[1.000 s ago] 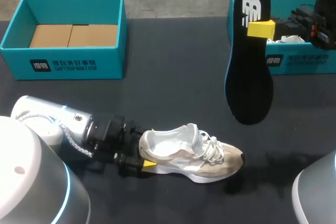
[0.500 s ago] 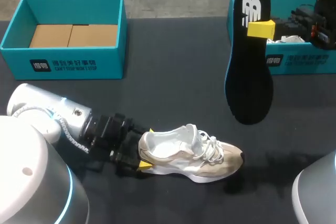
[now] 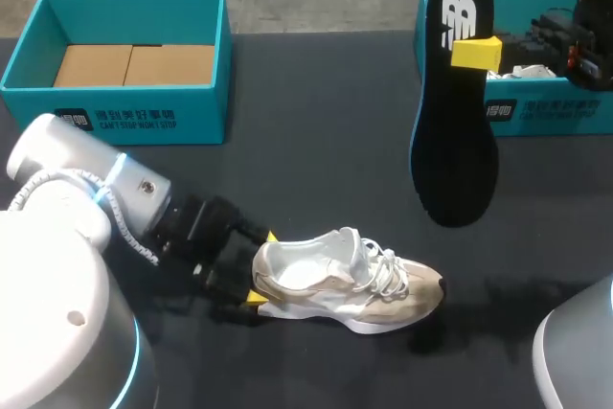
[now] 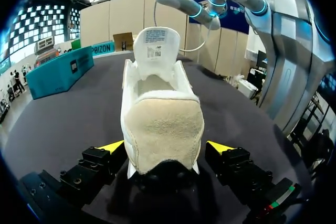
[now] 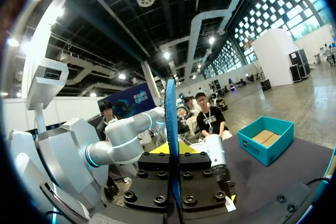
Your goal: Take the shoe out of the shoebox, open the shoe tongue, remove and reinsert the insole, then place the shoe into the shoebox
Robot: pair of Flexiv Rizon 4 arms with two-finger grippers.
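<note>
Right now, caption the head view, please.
Left gripper flanks the sneaker at its heel; right gripper holds the insole aloft.

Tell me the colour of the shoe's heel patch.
Beige heel patch, clearest in left wrist view.

The right gripper [image 3: 466,53] shows only one finger [image 3: 476,52]; the other is hidden behind the insole [image 3: 455,150]. The box [image 3: 536,112] behind it is cut off at the edge. Ahead of the left gripper [image 4: 167,148], the shoe [image 4: 160,124] hides its own toe behind the raised tongue [image 4: 156,43].
</note>
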